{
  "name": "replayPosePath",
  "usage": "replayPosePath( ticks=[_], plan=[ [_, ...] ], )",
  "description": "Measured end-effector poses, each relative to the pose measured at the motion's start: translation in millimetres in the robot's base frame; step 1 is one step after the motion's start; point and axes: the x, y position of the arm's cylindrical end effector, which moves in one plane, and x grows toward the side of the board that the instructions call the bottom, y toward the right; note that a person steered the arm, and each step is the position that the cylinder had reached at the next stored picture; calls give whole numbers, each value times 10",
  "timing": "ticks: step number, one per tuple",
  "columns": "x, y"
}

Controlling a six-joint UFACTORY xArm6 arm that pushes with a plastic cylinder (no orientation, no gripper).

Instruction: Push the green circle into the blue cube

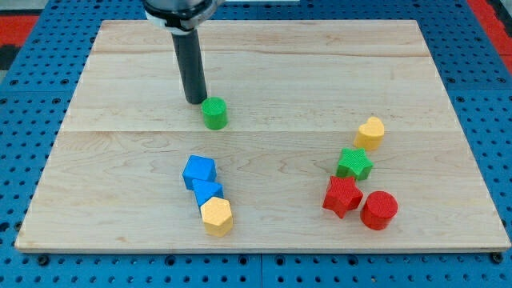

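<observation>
My tip (196,102) touching green circle (214,114); arm above rod cut off

- The tabletop (264,56) is a pale wooden board that fills most of the frame, narrower toward the top and wider toward the bottom.
- Long seams between its planks run from left to right, one near the top and one across the middle.
- Its front edge shows as a thin lighter strip along the bottom of the frame.
- Around it lies a blue perforated surface (32,112) with regular rows of small holes, seen at the left, right and bottom edges.
- A red area (18,20) fills the upper left corner, and another (492,16) the upper right.
- The light is even and bright, with soft shadows only.
</observation>
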Motion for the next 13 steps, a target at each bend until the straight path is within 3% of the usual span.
replayPosePath(
  ticks=[1,2,3,4,6,8,13],
  plan=[
    [171,199],
    [625,561],
    [444,531],
    [537,811],
    [966,532],
    [687,793],
    [760,891]
  ],
)
